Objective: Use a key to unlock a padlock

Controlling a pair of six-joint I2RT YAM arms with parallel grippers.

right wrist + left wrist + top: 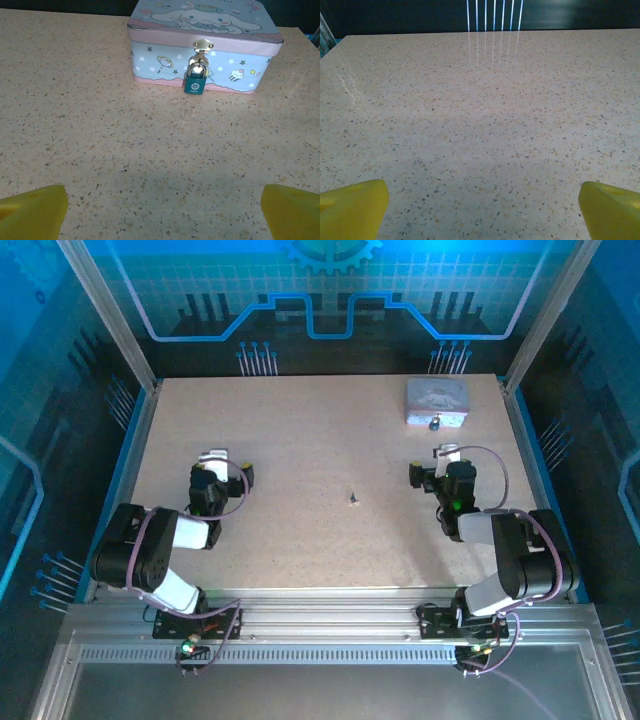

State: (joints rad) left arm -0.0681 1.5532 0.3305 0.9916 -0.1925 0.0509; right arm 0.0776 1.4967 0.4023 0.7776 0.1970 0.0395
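Teal padlock (195, 83) hanging from the front clasp (202, 45) of the tin (165, 62), straight ahead of right gripper (162, 212), well apart, jaws spread wide, key (354, 499) on table (300, 430) between both grippers, left gripper (482, 212) likewise spread.

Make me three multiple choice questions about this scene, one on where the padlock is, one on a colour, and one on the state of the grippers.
1. Where is the padlock?
A. hanging on the clasp of the tin
B. lying loose at the near edge
C. being carried in the air

2. What colour are the fingertips?
A. red
B. yellow
C. white

3. How are the left gripper and right gripper?
A. both open and empty
B. both shut
C. one open, one shut

Answers: 1 A, the right wrist view shows its shackle through the clasp. 2 B, yellow in both wrist views. 3 A, bare table lies between wide-apart fingertips; the key lies alone mid-table.
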